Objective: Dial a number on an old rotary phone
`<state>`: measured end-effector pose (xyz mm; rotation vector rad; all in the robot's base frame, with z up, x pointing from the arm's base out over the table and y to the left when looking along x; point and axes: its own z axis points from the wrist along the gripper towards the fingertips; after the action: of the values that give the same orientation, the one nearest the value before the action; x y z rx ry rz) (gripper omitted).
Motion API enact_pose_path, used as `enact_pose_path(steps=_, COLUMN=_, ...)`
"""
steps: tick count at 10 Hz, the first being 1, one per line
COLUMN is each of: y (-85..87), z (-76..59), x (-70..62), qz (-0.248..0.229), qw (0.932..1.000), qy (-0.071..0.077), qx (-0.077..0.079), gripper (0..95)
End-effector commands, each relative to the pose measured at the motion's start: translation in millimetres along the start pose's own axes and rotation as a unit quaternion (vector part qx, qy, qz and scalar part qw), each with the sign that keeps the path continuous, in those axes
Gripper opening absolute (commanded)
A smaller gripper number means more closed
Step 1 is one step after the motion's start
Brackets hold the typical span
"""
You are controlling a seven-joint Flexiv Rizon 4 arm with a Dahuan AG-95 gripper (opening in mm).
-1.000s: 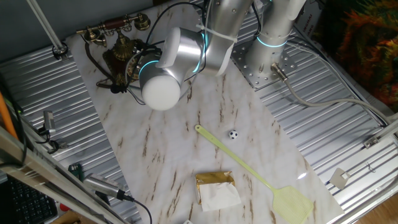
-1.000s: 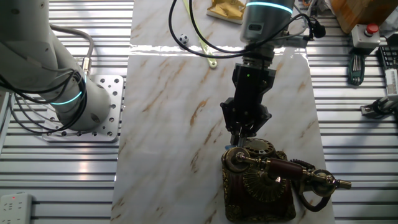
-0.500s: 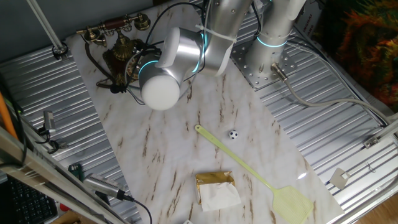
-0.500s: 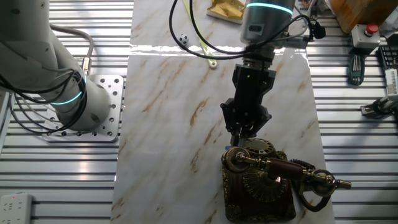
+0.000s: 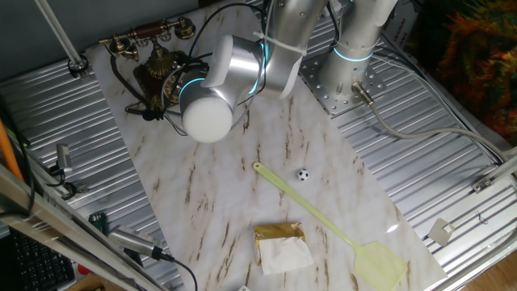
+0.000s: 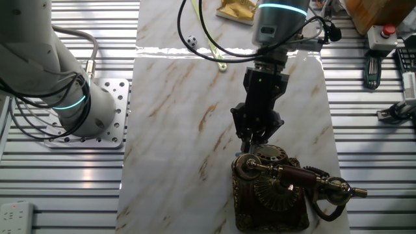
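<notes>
While the arm leaned in from the far side of the table, we noted the old rotary phone (image 6: 273,195) standing at one end of the marble-patterned sheet (image 6: 175,97), close to its edge. Its dark brown base sat flat, and the brass-and-dark handset (image 6: 292,174) lay across the cradle, with the dark cord (image 5: 125,85) trailing off beside the base. We saw the round dial (image 6: 270,156) on the side of the phone that faced the arm. From the other fixed view, the gripper (image 6: 252,139) pointed downward with its tips at the dial's near rim; the fingers looked drawn close together, but we could not tell whether they were fully clenched or whether they actually touched the dial. From one fixed view, the arm's silver wrist joint (image 5: 212,89) blocked our sight of the gripper entirely and hid part of the phone. Elsewhere on the sheet, well apart from the phone, we recorded a pale yellow fly swatter (image 5: 331,226) lying flat, a small soccer ball just beside its handle, and a gold-wrapped packet (image 5: 281,245) near the opposite end.
</notes>
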<state>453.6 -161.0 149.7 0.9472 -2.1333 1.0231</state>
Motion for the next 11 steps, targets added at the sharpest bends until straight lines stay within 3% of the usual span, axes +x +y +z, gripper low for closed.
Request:
enact_pose_path(steps=1, y=-0.1, z=0.5, x=-1.5, qz=0.001, qw=1.0000, qy=-0.001, qx=-0.001, gripper=0.0)
enact_pose_path(steps=11, y=0.1, z=3.1, x=-5.9, qz=0.005, qw=0.9999, qy=-0.009, qx=-0.010, gripper=0.0)
